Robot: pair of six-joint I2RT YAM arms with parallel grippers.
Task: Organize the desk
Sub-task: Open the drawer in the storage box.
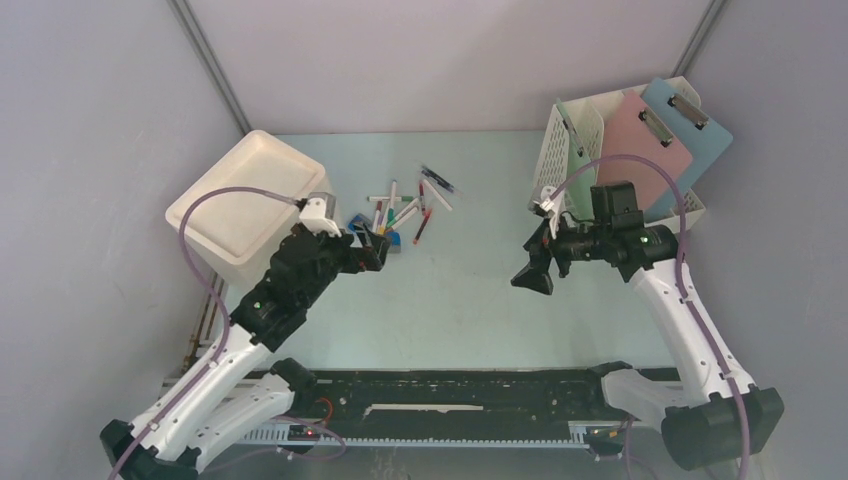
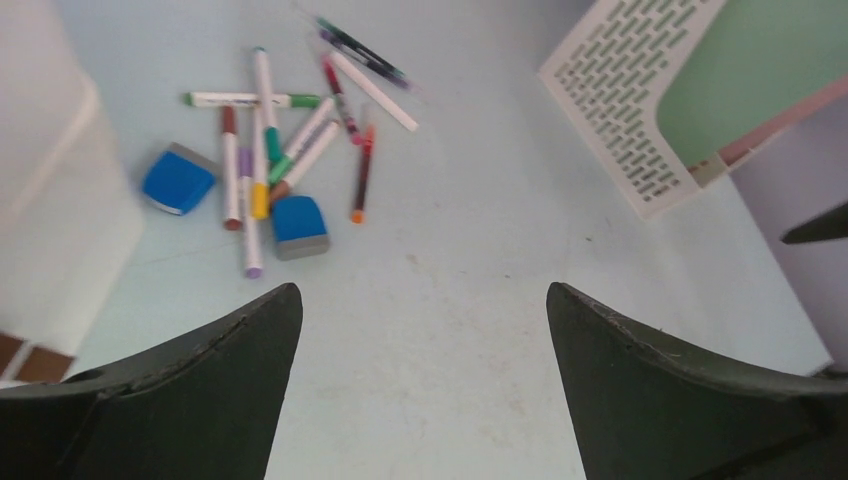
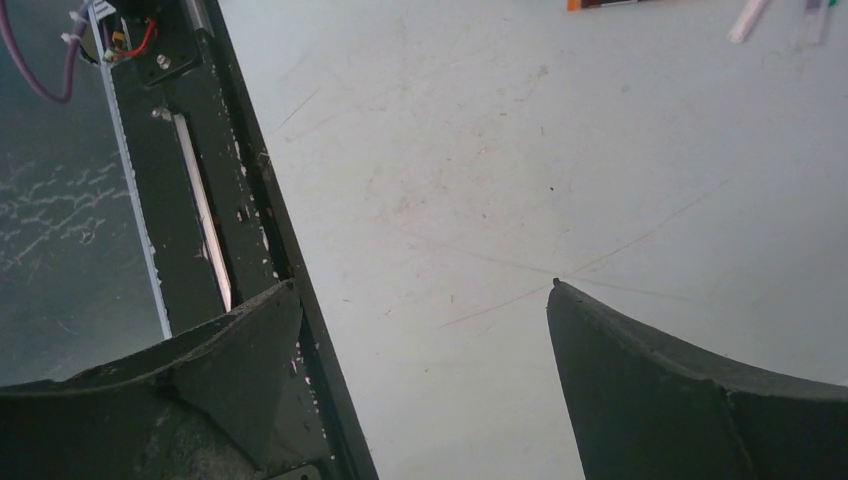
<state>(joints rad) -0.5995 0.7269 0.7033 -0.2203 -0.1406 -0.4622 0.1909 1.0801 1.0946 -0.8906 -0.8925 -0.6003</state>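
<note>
The pale mint-green desk point(image 1: 470, 300) carries a loose heap of coloured markers point(image 1: 405, 205) at its back middle. In the left wrist view the markers point(image 2: 270, 150) lie crossed over one another, with two blue erasers point(image 2: 178, 180) point(image 2: 298, 225) beside them. My left gripper point(image 1: 378, 250) hovers just in front of the heap, open point(image 2: 423, 300), with only bare desk between its fingers. My right gripper point(image 1: 530, 275) hangs over the desk's right middle, open point(image 3: 425, 290) and holding nothing.
A white box-shaped bin point(image 1: 250, 205) stands at the back left, close to my left arm. A white perforated file rack point(image 1: 575, 150) at the back right holds pink and blue clipboards point(image 1: 650, 145). A black rail point(image 3: 240, 200) runs along the desk's front edge.
</note>
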